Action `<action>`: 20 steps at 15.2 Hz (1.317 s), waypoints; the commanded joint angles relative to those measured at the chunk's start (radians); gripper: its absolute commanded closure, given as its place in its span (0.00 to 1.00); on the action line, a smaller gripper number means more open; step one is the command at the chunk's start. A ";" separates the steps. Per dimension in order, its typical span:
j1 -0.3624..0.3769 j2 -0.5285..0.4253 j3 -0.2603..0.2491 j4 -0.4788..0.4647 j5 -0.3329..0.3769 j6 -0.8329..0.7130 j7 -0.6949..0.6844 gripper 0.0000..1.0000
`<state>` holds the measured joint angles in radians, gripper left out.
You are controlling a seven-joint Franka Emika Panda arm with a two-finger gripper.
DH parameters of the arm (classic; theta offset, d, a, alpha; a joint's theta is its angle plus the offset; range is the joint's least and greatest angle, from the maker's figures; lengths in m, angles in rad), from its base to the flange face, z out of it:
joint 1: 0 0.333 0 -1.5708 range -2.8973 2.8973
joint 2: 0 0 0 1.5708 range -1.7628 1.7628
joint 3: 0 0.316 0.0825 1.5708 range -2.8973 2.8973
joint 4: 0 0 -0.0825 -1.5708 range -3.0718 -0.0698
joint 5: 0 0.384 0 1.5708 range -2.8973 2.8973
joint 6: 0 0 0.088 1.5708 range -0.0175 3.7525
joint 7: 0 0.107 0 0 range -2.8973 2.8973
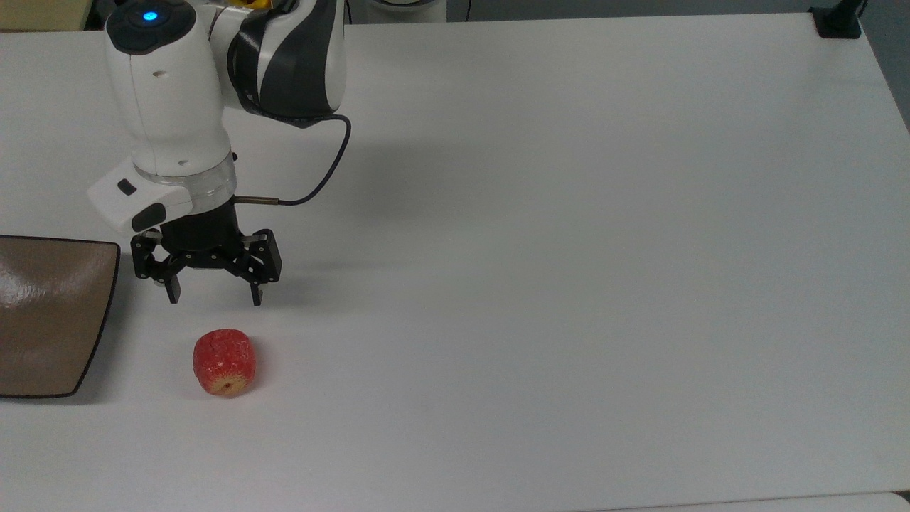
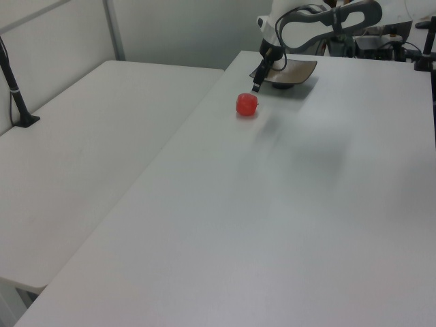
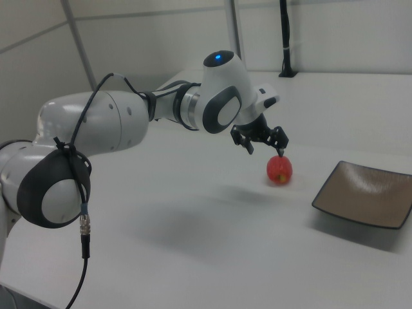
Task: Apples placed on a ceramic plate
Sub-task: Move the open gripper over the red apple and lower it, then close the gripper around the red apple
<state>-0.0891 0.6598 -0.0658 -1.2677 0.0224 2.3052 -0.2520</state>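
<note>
One gripper (image 1: pixel 213 297) hangs over the white table (image 1: pixel 569 213) with its two black fingers (image 1: pixel 173 291) spread wide and nothing between them. It points down just beyond the single red apple (image 1: pixel 224 361), which lies on the bare tabletop with its yellowish end turned toward the top view's lower edge. One glossy brown plate (image 1: pixel 50 313) sits beside the apple, on the top view's left, apart from it and cut by the picture's edge. Past the apple toward the top view's right, the tabletop runs open to its far edge. No writing or labels can be read on anything.

In the right view, the gripper (image 3: pixel 265 143) hovers just above the apple (image 3: pixel 279 168), with the plate (image 3: pixel 367 193) on the right view's right.
</note>
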 commanded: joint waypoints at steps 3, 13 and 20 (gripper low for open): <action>0.006 0.081 -0.005 0.063 -0.007 0.112 -0.024 0.00; 0.040 0.179 -0.015 0.076 -0.081 0.273 -0.023 0.00; 0.040 0.216 -0.023 0.074 -0.136 0.304 -0.023 0.09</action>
<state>-0.0597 0.8554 -0.0692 -1.2165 -0.0812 2.5966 -0.2614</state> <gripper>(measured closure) 0.000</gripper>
